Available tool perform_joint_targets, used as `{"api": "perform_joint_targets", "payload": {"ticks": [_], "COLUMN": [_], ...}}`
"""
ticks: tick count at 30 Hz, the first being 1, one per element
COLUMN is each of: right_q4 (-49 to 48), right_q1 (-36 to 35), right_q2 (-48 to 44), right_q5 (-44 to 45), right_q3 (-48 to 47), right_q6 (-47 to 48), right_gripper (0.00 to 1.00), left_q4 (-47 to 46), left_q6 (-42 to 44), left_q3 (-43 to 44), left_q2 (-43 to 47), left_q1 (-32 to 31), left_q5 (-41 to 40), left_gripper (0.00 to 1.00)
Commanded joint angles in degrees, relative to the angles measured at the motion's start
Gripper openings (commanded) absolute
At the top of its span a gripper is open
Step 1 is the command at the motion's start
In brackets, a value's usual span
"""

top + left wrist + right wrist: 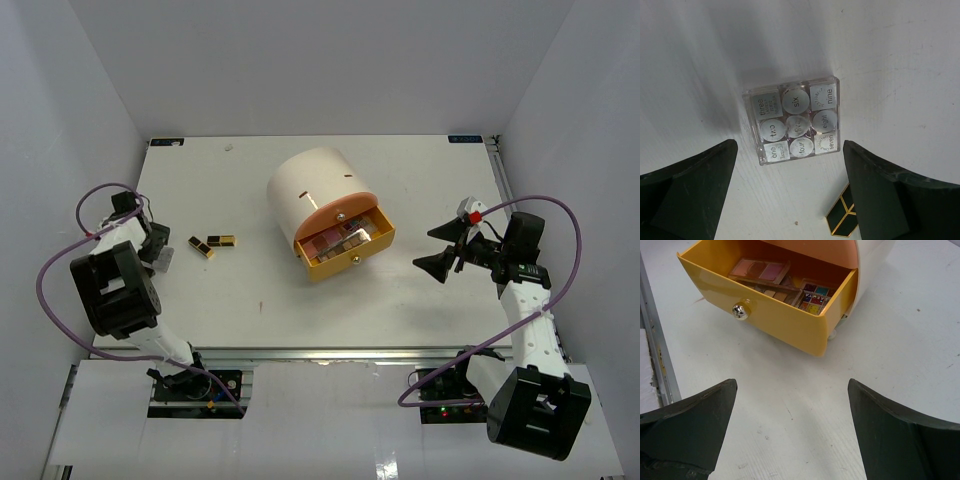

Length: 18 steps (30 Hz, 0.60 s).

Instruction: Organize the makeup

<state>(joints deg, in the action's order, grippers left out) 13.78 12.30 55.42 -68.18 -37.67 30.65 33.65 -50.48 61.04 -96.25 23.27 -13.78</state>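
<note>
A clear square palette point(795, 120) with nine silver-labelled pans lies flat on the white table; it also shows in the top view point(165, 263). My left gripper point(790, 167) is open and empty, hovering just short of it, one finger on each side. Two short gold-and-black bars point(200, 247) point(222, 241) lie just right of it; one corner shows by my right finger point(842, 220). My right gripper point(792, 405) is open and empty, facing the open yellow drawer point(770, 320), which holds a pink-brown palette point(760, 271) and a multicoloured palette point(815, 296).
The big cream cylinder point(320, 190) stands mid-table with its yellow drawer point(345, 262) pulled out toward the front right. The drawer has a silver knob point(740, 311). A metal rail point(657, 365) marks the table's near edge. White walls enclose the table on three sides.
</note>
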Motion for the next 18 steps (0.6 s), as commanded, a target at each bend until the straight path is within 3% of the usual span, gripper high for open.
{"api": "perform_joint_targets", "payload": {"ticks": [1, 18], "right_q4": [0.44, 0.37], "right_q1": [0.61, 1.07], "right_q2": [-0.12, 0.22], "right_q5": [-2.04, -2.22], "right_q3": [-0.30, -0.47], "right_q6": [0.72, 0.72], "right_gripper": [0.98, 0.98], "left_q4": [-0.31, 4.15], "left_q6": [-2.40, -3.92], "left_q3": [2.17, 8.66], "left_q2": [-2.16, -9.24], "left_q1": [0.20, 0.29], "left_q5": [1.04, -1.34], "left_gripper": [0.98, 0.98]}}
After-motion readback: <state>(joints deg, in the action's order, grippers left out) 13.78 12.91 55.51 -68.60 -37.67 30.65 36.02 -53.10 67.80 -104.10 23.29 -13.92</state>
